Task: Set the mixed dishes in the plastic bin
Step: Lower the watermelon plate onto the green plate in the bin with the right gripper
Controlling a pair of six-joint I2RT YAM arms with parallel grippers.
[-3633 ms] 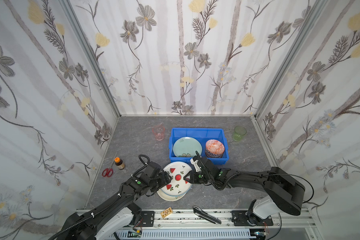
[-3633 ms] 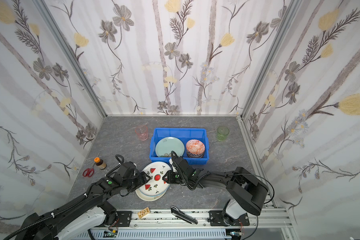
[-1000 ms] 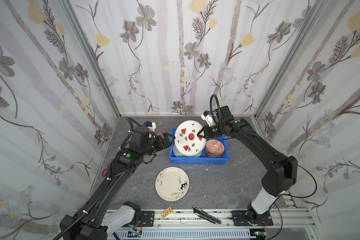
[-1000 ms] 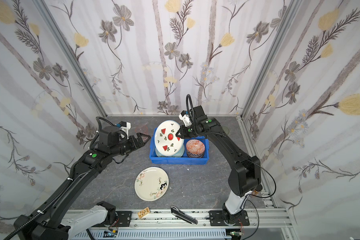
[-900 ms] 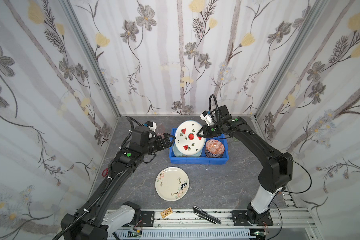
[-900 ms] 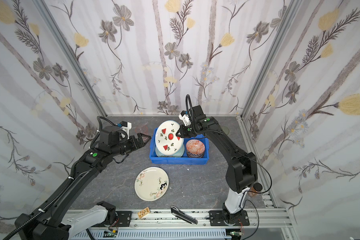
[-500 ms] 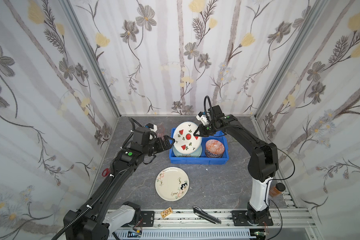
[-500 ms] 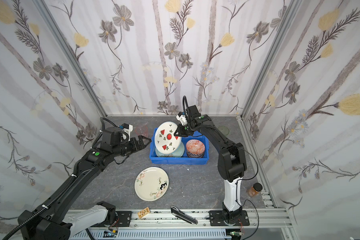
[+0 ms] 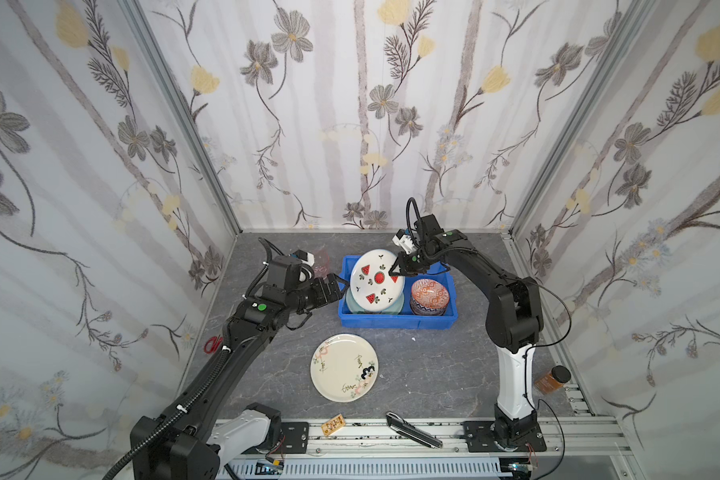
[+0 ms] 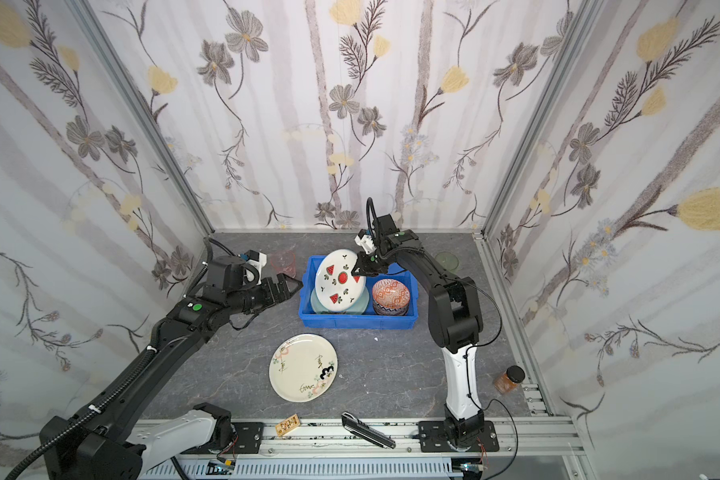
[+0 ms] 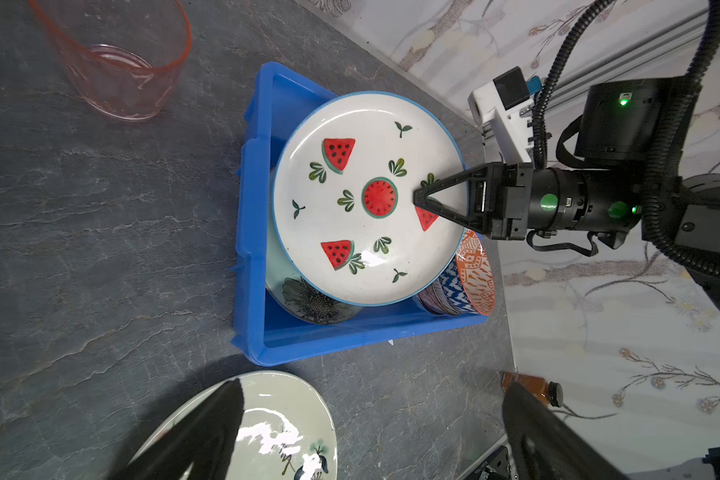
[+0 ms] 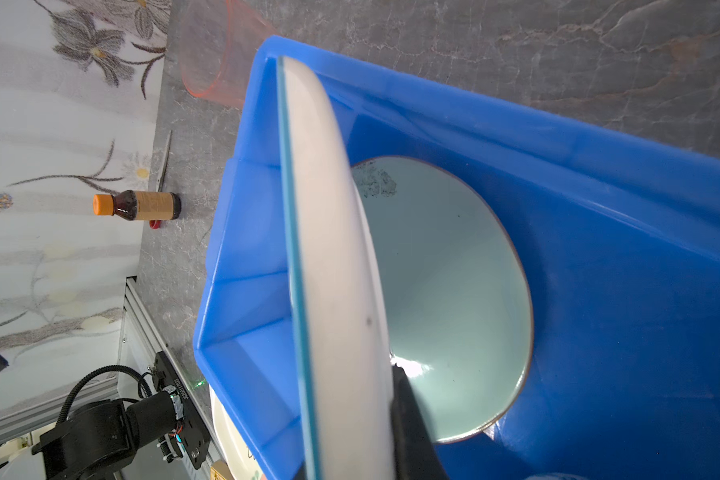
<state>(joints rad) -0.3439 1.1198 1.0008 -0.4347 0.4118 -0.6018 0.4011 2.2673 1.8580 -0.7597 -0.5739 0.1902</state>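
While the right gripper (image 9: 393, 272) pinches the watermelon plate (image 9: 371, 286) tilted over the blue bin (image 9: 391, 322), which holds a green plate (image 11: 308, 299) and bowls (image 9: 430, 296), the left gripper (image 10: 287, 287) hangs open; the cream plate (image 9: 344, 368) lies outside.

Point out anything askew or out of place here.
The watermelon plate is tilted steeply in the blue bin, not lying flat on the pale green plate; the right gripper grips its rim. Nothing looks spilled or broken.
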